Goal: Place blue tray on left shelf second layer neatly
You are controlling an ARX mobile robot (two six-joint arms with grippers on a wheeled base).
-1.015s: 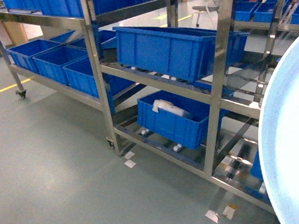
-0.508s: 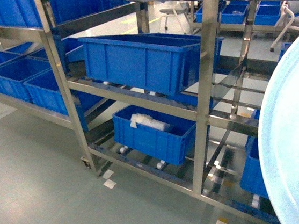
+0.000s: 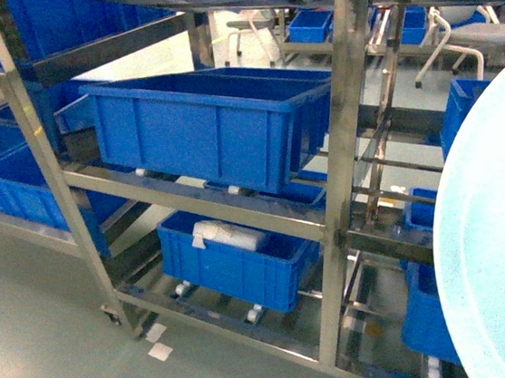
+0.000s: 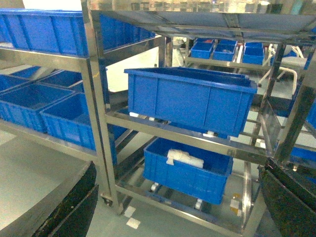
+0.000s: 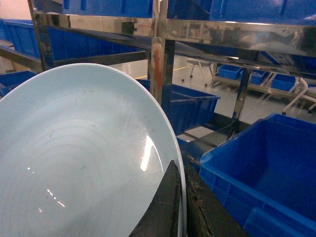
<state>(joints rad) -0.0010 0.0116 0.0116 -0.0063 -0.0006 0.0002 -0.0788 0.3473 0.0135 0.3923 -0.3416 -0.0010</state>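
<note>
The blue tray (image 3: 499, 234) is a pale blue, smooth disc that fills the right edge of the head view, held up on edge. In the right wrist view the blue tray (image 5: 74, 158) covers the left half, and my right gripper (image 5: 181, 197) is shut on its rim, one dark finger on each side. The steel rack's second tier (image 3: 189, 194) lies ahead and carries a big dark-blue crate (image 3: 209, 125). My left gripper (image 4: 180, 192) is open, facing the rack with nothing between its fingers (image 4: 69, 207). Neither gripper shows in the head view.
A lower crate (image 3: 233, 255) holding a white bundle sits on the bottom tier. Mirror-like upright posts (image 3: 345, 160) frame the bay. More dark-blue crates (image 4: 34, 103) fill the rack to the left. An open crate (image 5: 266, 168) lies close to the right of the tray. White stools stand behind.
The rack has slid left and grown larger in the head view, as the base has come closer and shifted right. The tray stays at the right edge.
</note>
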